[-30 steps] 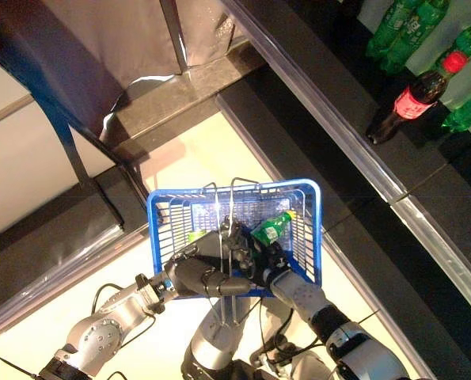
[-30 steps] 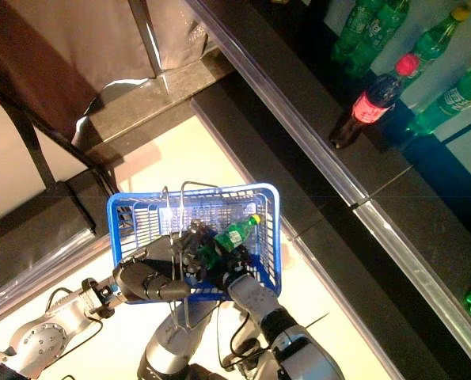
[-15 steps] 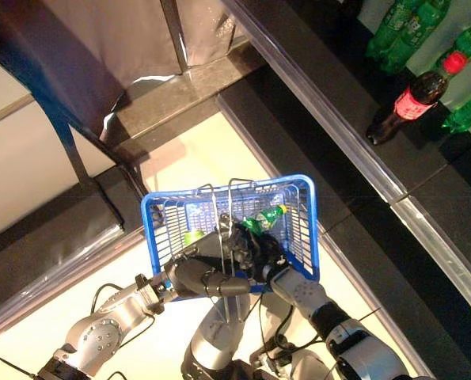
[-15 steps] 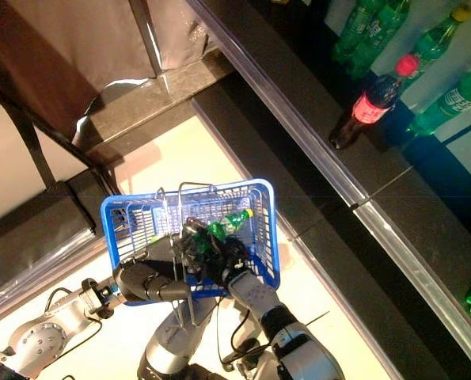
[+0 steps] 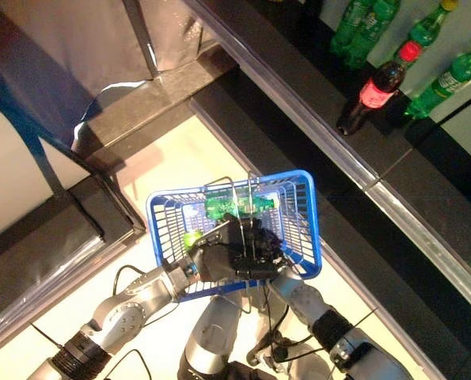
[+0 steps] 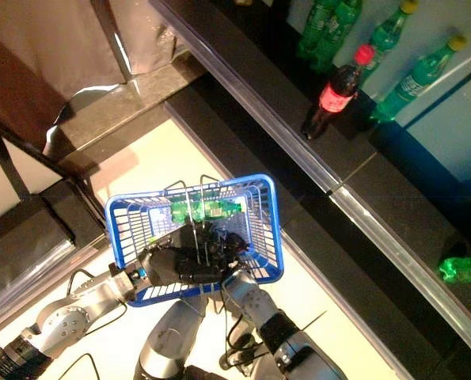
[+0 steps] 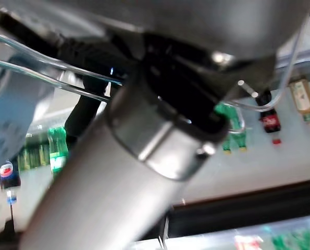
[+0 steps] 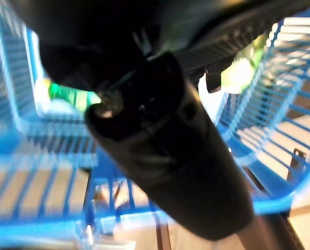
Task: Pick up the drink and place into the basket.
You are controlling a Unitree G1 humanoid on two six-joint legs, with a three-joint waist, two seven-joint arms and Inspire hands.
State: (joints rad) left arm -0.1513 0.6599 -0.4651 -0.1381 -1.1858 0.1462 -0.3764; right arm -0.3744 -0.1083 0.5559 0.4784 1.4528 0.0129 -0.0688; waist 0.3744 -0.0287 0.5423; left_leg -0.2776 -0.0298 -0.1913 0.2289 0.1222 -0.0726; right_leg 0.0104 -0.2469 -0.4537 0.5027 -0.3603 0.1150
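Observation:
The blue basket (image 5: 305, 212) hangs raised in front, and my left hand (image 5: 216, 262) is shut on its thin wire handles (image 5: 253, 184). A green drink bottle (image 5: 237, 206) lies on its side across the far end of the basket's inside; it also shows in the right eye view (image 6: 204, 210). My right hand (image 5: 260, 247) is inside the basket, just on the near side of the bottle and apart from it. Its fingers are too dark to read. The right wrist view looks into the basket's mesh (image 8: 282, 109) with the green bottle (image 8: 66, 91) past the hand.
A dark shelf ledge (image 5: 322, 103) runs diagonally at the right. On it stand a cola bottle with a red cap (image 5: 373, 87) and green bottles (image 5: 355, 30). A black metal frame (image 5: 100, 198) stands at the left. A small yellow-green thing (image 5: 191, 238) lies in the basket.
The green bottle has left my right hand and now lies flat at the basket's far end. The hand has drawn back from it. The camera has shifted too.

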